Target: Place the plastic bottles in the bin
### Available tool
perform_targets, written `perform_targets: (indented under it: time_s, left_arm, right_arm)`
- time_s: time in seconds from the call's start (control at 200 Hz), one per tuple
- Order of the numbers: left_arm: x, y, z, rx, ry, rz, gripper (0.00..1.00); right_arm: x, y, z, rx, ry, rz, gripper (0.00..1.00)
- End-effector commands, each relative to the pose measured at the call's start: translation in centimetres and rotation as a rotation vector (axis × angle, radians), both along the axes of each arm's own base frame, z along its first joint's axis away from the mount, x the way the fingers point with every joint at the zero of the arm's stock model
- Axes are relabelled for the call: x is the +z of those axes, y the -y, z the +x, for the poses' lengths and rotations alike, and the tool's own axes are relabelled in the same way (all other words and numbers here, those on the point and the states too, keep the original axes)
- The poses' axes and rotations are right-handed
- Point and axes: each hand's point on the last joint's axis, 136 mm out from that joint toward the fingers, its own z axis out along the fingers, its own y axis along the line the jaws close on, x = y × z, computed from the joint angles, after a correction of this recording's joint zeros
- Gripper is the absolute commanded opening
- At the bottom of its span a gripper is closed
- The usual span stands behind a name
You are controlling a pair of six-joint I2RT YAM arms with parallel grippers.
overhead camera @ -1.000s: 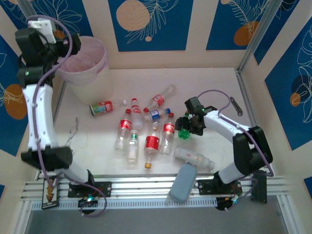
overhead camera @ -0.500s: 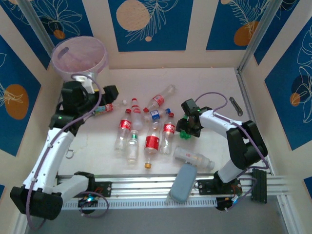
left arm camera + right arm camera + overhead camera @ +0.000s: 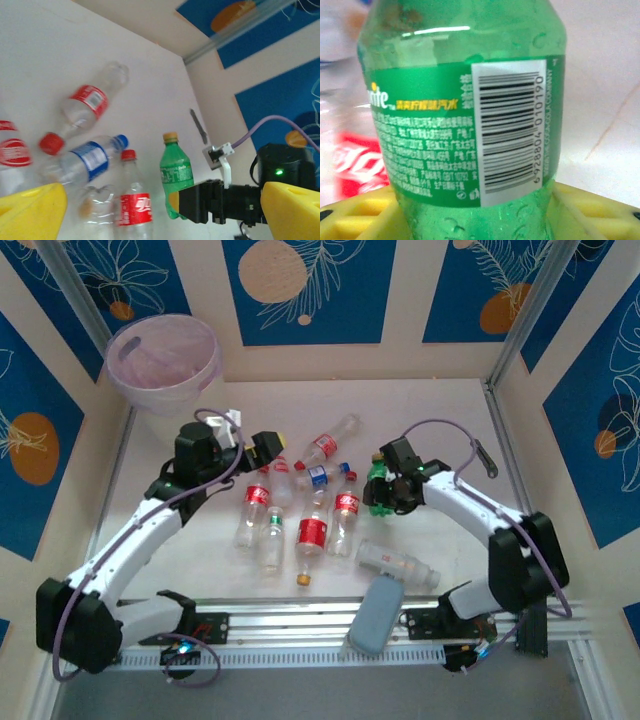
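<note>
Green bottle [image 3: 465, 125] bore white barcode patch, yellow lettering. Bin [image 3: 172, 392] was translucent pink-white. Pad [image 3: 377, 615] was grey-blue. Wall panels [image 3: 335, 300] were blue, peach discs, white leaves.

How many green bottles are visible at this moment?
1. The green bottle lies on its side in the right gripper, right of the clear bottles piled on the table. Another could lie hidden inside the bin.

Both arms [image 3: 130, 540] have white links, black joints, lilac cables [image 3: 438, 424] and yellow fingers [image 3: 30, 212].
</note>
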Motion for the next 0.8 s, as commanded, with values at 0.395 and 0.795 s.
perform_targets:
  time_s: [0.395, 0.795]
  left_arm:
    - [-0.2, 10.1, -2.4, -0.317, 0.017, -0.170, 1.00]
    - [-1.5, 14.0, -3.6, -0.385, -0.025, -0.237, 0.99]
  right_arm:
    - [12.4, -9.0, -3.7, 0.555, 0.318, 0.561, 0.56]
    - [12.4, -11.5, -3.6, 0.606, 0.323, 0.619, 0.56]
